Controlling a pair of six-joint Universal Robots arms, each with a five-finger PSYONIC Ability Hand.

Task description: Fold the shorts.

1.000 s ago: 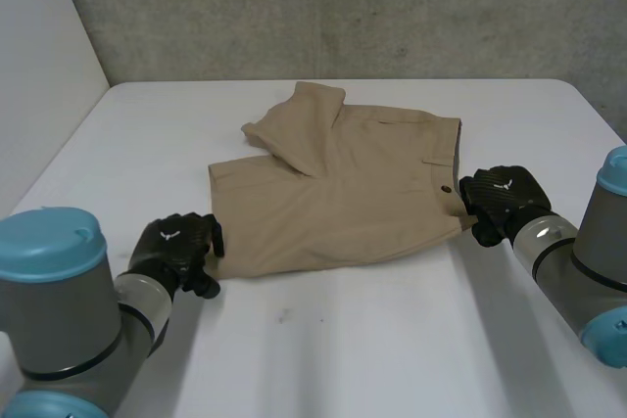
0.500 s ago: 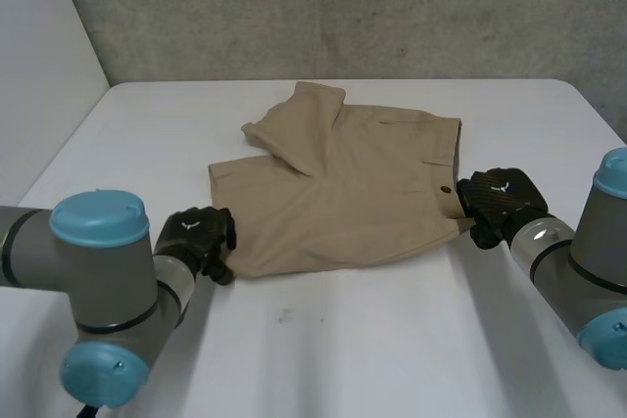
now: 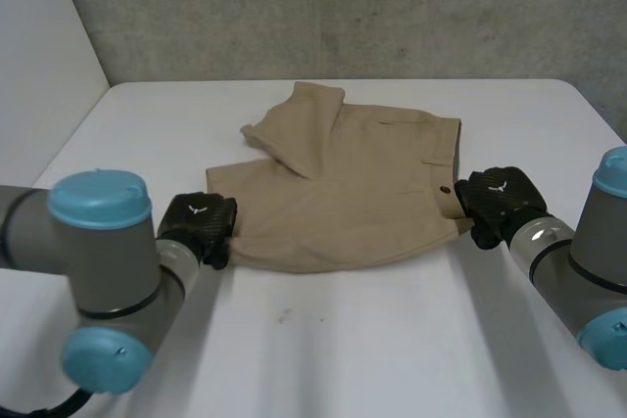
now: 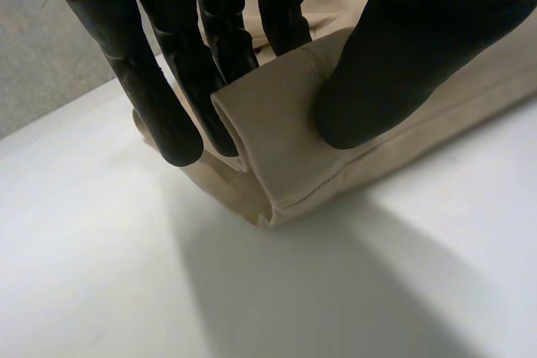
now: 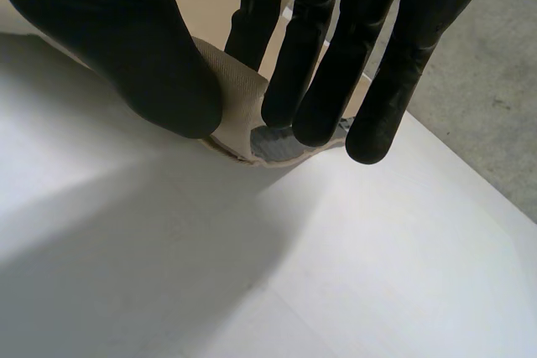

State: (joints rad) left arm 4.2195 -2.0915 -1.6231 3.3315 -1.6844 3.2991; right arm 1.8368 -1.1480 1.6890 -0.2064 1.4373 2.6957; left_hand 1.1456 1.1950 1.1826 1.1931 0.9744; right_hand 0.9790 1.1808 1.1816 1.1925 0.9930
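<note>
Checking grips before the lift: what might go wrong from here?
The left hand pinches only the hem corner of the tan fabric shorts, so it might slip out. The right hand holds just a waistband corner; uneven lifting could skew the fold. The leg already folded over may flop open.

Tan shorts (image 3: 343, 193) flat mid-table, one leg folded over, waistband toward right side
</note>
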